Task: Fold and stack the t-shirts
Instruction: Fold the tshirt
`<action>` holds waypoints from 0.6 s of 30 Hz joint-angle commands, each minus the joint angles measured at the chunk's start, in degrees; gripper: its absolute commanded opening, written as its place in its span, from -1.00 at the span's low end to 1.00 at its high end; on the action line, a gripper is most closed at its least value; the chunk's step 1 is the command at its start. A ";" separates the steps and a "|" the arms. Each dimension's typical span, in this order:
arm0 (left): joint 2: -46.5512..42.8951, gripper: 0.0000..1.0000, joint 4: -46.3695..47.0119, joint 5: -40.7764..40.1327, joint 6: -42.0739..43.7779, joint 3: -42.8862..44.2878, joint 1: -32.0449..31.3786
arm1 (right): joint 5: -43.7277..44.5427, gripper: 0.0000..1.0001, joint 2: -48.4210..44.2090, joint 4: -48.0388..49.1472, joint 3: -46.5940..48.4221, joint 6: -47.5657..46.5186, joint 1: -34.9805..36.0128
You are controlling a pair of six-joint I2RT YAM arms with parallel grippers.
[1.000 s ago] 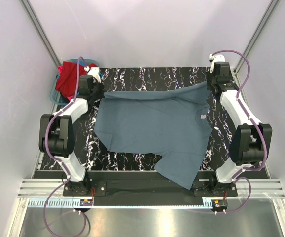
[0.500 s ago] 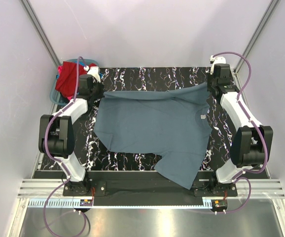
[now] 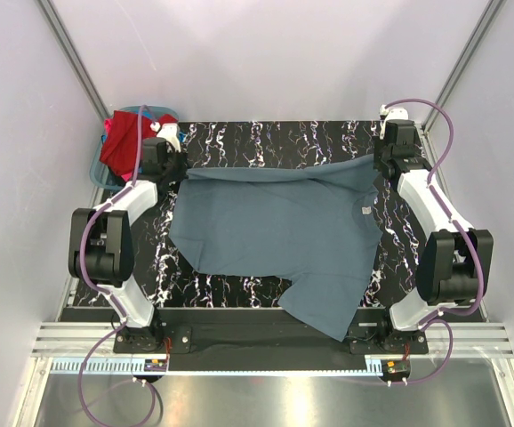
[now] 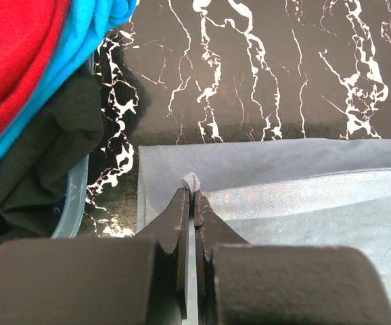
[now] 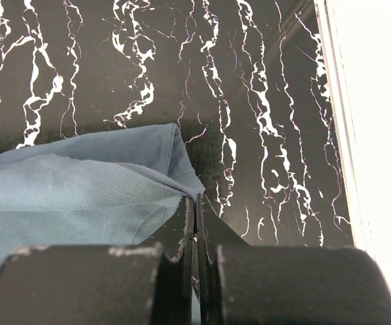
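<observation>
Corners of the grey-blue t-shirt (image 3: 275,231) sit pinched, one in the clenched left end effector (image 4: 190,196), one in the clenched right end effector (image 5: 194,202), so its far edge runs side to side between them and its body spreads nearward over the table (image 3: 266,138).

Red tee (image 3: 120,142) hides most of the basket (image 3: 96,168).
</observation>
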 commanded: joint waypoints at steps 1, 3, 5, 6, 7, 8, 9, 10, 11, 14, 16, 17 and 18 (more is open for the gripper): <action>-3.09 -1.00 4.08 -0.14 -0.35 0.55 0.80 | 1.20 -1.00 -2.32 2.50 0.82 0.84 -0.46; -2.92 -1.00 3.90 -0.40 -0.88 0.99 0.89 | 1.29 -1.00 -2.14 2.50 0.91 0.92 -0.46; -2.83 -1.00 3.81 -0.40 -1.92 1.42 1.15 | 1.37 -1.00 -2.14 2.41 0.91 1.45 -0.55; -2.83 -1.00 3.90 -0.57 -2.37 1.43 1.24 | 1.81 -1.00 -2.14 2.41 0.82 1.80 -0.55; -2.74 -1.00 3.99 -0.40 -2.89 1.43 1.24 | 1.99 -1.00 -2.06 2.58 0.91 2.33 -0.63; -2.83 -1.00 4.16 -0.31 -3.60 1.25 1.42 | 1.90 -1.00 -2.06 2.67 0.91 2.50 -0.81; -2.65 -1.00 4.34 -0.31 -3.69 1.25 1.42 | 1.73 -1.00 -1.97 2.76 1.08 2.51 -0.81; -2.65 -1.00 4.43 -0.22 -3.69 1.25 1.42 | 1.73 -1.00 -1.71 2.76 1.26 2.51 -0.81; -2.57 -1.00 4.17 -0.31 -3.69 1.34 1.42 | 1.73 -1.00 -1.44 2.76 1.52 2.51 -0.90; -2.48 -1.00 3.73 -0.05 -2.99 1.77 1.42 | 1.46 -1.00 -0.13 2.76 2.92 2.16 -1.07; -2.39 -1.00 3.46 0.30 -2.64 1.95 1.33 | 0.68 -1.00 0.49 2.85 4.07 1.89 -0.99; -2.30 -1.00 3.37 0.22 -2.37 2.13 1.24 | 0.59 -1.00 0.84 2.68 4.59 1.98 -1.07; -2.47 -1.00 3.46 0.04 -2.29 2.13 1.24 | 0.15 -1.00 0.84 2.76 4.77 2.15 -1.07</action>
